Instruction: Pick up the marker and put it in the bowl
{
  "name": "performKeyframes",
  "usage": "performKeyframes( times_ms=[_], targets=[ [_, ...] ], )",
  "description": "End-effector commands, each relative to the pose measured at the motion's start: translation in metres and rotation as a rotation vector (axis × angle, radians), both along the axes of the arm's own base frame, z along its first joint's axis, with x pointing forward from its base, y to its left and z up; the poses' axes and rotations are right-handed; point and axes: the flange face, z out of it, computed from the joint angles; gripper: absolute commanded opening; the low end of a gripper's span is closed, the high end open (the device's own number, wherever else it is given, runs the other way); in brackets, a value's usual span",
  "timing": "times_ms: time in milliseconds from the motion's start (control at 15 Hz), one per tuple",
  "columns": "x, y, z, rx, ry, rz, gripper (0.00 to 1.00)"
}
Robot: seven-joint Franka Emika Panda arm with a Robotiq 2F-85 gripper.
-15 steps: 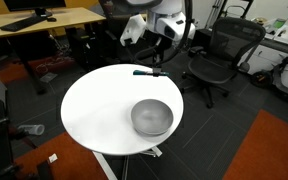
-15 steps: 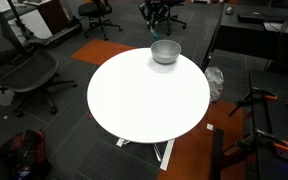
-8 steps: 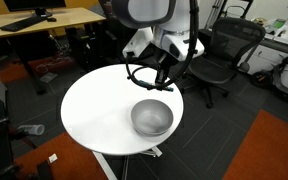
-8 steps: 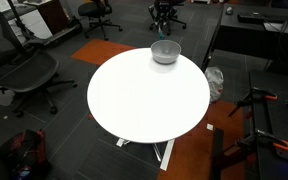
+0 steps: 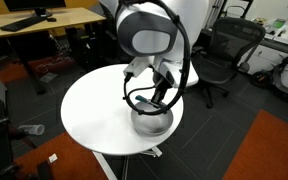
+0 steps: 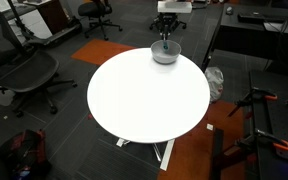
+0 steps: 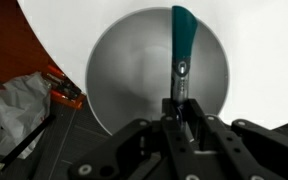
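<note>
The tool point(image 7: 181, 108), closed tight on the silver middle of the marker point(image 7: 181, 40), hangs directly over the bowl point(image 7: 119, 70) in the wrist view, the marker's teal body reaching out ahead of the fingers across the grey hollow; whether its tip touches the metal cannot be told. In both exterior views the tool point(image 5: 156, 97) point(image 6: 165, 38) stands just above the bowl point(image 5: 152, 122) point(image 6: 165, 54), which sits below it near the edge of the round white surface point(image 5: 89, 105) point(image 6: 144, 100).
</note>
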Motion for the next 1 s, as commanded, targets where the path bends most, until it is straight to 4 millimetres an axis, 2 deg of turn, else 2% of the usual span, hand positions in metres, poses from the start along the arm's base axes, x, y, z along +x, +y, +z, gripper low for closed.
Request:
performKeyframes(
  times_ms=[0, 267, 333, 400, 533, 667, 933],
  targets=[
    [0.001, -0.005, -0.02, -0.001, 0.006, -0.068, 0.05],
    [-0.002, -0.01, -0.039, -0.004, 0.024, -0.116, 0.05],
    [-0.001, -0.009, -0.041, -0.002, 0.028, -0.121, 0.13],
    [0.0, -0.009, -0.043, -0.001, 0.031, -0.126, 0.44],
    [0.001, -0.007, -0.043, -0.004, 0.031, -0.125, 0.51],
    [0.002, -0.006, -0.036, -0.011, 0.02, -0.121, 0.66],
    [0.002, 0.0, -0.008, -0.039, -0.028, -0.109, 0.96]
  ],
)
